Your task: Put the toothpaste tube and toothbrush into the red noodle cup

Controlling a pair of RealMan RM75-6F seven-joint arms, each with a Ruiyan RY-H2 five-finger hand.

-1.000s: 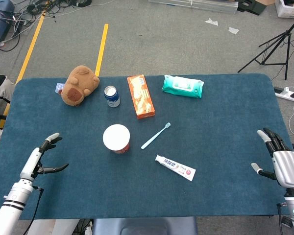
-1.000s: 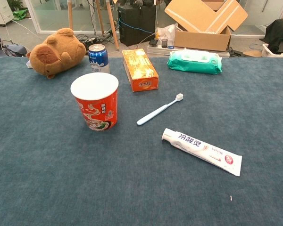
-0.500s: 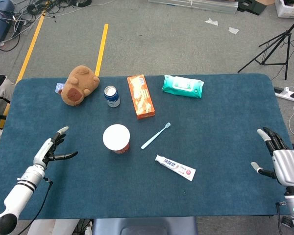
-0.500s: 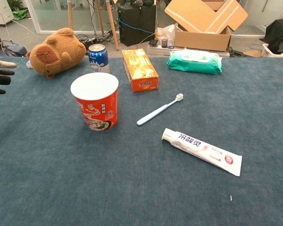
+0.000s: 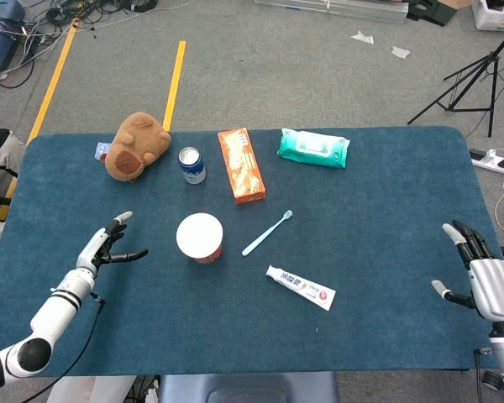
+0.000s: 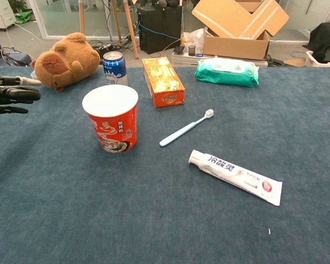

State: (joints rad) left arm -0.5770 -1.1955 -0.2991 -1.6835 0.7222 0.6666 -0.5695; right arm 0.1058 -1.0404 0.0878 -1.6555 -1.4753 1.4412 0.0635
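Observation:
The red noodle cup (image 5: pixel 200 238) (image 6: pixel 111 117) stands upright near the table's middle, its white top facing up. Just right of it lies a light blue toothbrush (image 5: pixel 267 232) (image 6: pixel 186 127), slanted. The white toothpaste tube (image 5: pixel 301 287) (image 6: pixel 236 176) lies flat nearer the front edge. My left hand (image 5: pixel 111 243) (image 6: pixel 11 93) hovers left of the cup, fingers spread and empty. At the table's right edge my right hand (image 5: pixel 479 273) is open, holding nothing, far from all three objects; the chest view does not show it.
Along the far side sit a brown plush toy (image 5: pixel 135 146), a blue drink can (image 5: pixel 191 164), an orange box (image 5: pixel 241 164) and a green wipes pack (image 5: pixel 313 148). The blue table cloth (image 5: pixel 386 218) ends just right of my right hand.
My left hand has moved forward and to the right, toward the noodle cup, and now shows in the chest view. The right hand and all objects have stayed put.

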